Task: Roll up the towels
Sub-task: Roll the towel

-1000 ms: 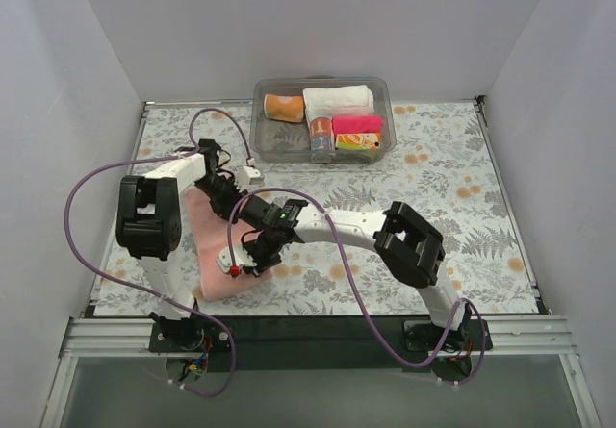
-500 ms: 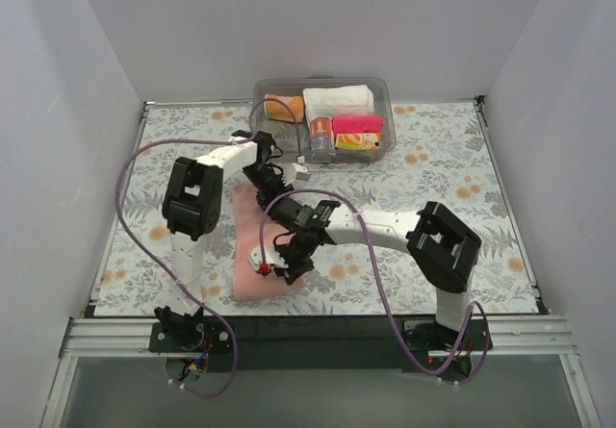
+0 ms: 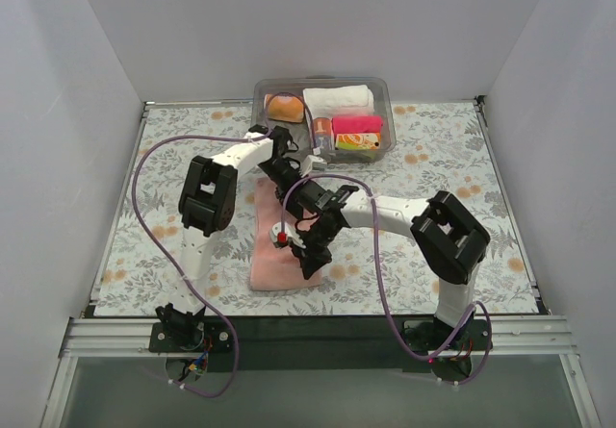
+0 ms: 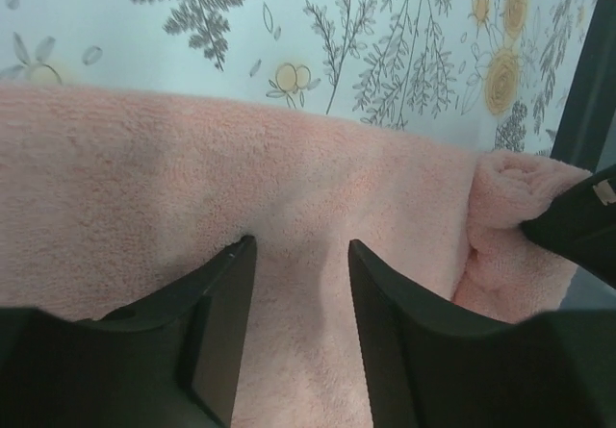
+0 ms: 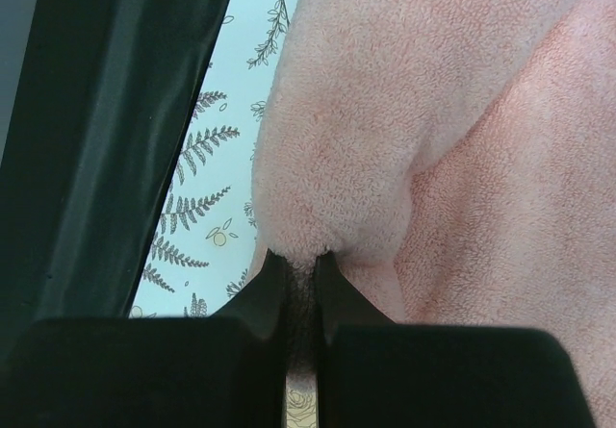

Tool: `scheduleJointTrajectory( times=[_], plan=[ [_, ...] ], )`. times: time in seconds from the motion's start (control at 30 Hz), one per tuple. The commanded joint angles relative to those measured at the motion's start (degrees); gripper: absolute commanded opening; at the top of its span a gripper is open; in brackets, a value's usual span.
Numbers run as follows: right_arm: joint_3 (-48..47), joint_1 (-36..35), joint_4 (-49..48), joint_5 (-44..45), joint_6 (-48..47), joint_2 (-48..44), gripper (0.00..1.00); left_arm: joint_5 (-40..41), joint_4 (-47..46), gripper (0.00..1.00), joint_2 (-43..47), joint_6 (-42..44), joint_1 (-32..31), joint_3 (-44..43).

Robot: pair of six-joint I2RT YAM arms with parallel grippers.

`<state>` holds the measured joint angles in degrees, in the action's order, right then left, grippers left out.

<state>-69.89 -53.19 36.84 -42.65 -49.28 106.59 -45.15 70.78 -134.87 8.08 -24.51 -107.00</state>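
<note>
Clear plastic container point(image 3: 389, 125) at the far middle of the table, on the floral-print table cover point(image 3: 452, 188). Inside it: white rolled terry towel point(image 3: 338, 99) along the back, orange-tan fabric roll point(image 3: 285, 108) at back left, hot-pink roll point(image 3: 357, 122) in front of the white one, orange-yellow patterned roll point(image 3: 358, 141) just in front of the pink. Cover shows grey ferns and yellow flowers in both wrist views point(image 4: 385, 34) point(image 5: 207, 197). Black strip point(image 3: 318, 330) and silver metal rail point(image 3: 539, 337) run along the near edge. Plain white walls point(image 3: 308, 24) on three sides.
</note>
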Motion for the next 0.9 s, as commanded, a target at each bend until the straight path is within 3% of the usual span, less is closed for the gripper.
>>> scheduleJointTrajectory(
  times=[0.0,0.23,0.37,0.43,0.47,0.53,0.63,0.73,0.87],
  plan=[
    [2.74,-0.86,12.73,3.28,3.22,5.3,0.01,4.37,-13.13,0.43,4.07,1.86,1.57,-1.19],
    [1.6,-0.95,12.99,3.72,3.57,6.44,0.01,9.54,-14.8,0.51,9.79,-1.22,5.08,-3.56],
    [1.42,-0.95,13.43,3.81,3.49,6.88,0.01,12.28,-16.64,0.61,15.66,-2.98,9.47,-3.48],
    [0.55,-0.78,13.87,3.46,3.4,7.67,0.01,11.75,-19.87,0.71,19.8,-4.29,14.37,-0.94],
    [0.19,-0.86,14.4,2.5,3.48,8.11,0.01,8.44,-21.29,0.87,24.52,-4.3,16.41,0.46],
    [-1.21,-0.51,15.1,1.53,3.75,9.68,0.01,5.87,-26.02,0.91,30.43,-3.6,21.23,6.78],
    [-2.71,0.28,16.24,-1.02,4.1,12.14,0.01,9.01,-27.63,0.98,40.71,-1.23,21.96,16.6],
    [-4.11,1.07,16.86,-2.78,4.45,14.25,0.01,10.96,-26.32,0.98,50.03,1.58,22.05,26.62],
    [-5.87,3.35,18.0,-5.85,4.54,16.81,0.01,1.92,-11.04,0.91,56.72,19.29,21.7,33.85]
  ],
)
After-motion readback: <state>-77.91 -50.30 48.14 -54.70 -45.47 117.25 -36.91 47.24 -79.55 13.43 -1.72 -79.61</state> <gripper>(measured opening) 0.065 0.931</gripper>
